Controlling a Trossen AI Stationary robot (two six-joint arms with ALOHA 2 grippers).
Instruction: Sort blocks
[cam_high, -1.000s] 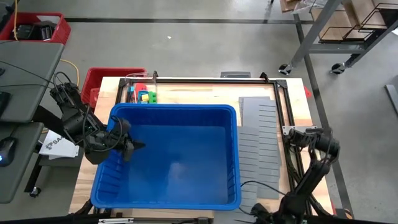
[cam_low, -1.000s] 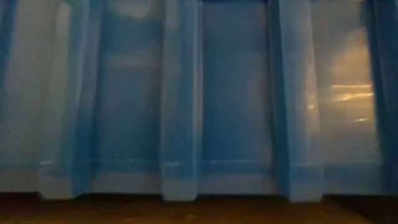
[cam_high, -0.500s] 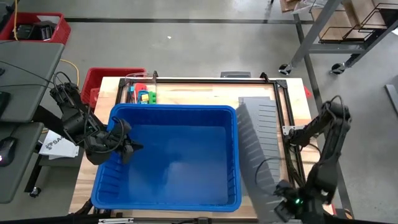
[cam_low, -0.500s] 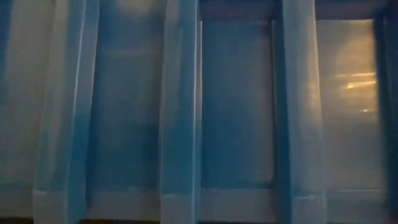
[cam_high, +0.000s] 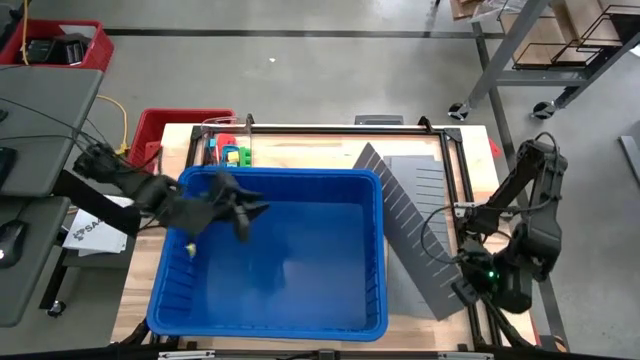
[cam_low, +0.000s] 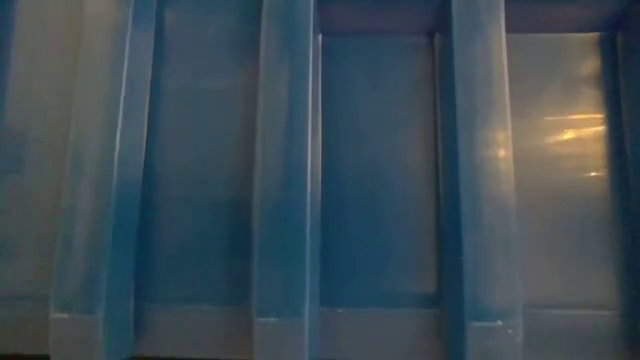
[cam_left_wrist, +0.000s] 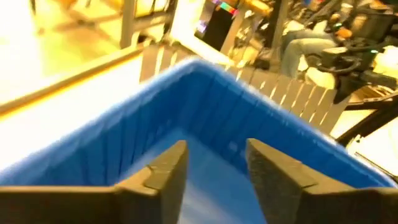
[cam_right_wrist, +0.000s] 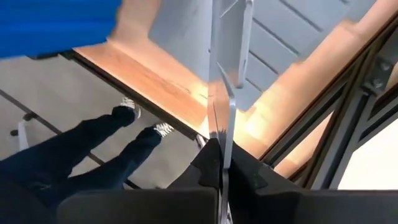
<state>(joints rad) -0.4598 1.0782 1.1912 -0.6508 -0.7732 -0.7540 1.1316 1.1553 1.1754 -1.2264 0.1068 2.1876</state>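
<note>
Meanwhile, the blocks lie beyond the bin, behind the left gripper.

A few tiny blocks, red, green, yellow and teal, huddle together at the table's far-left corner.

A large blue bin is seen mid-table. Right of it, grey slotted divider panels lie. Far left, yellow, green and red blocks are visible.

Glossy ribbed blue plastic bin, matt slotted grey panels, pale smooth wooden tabletop.
</note>
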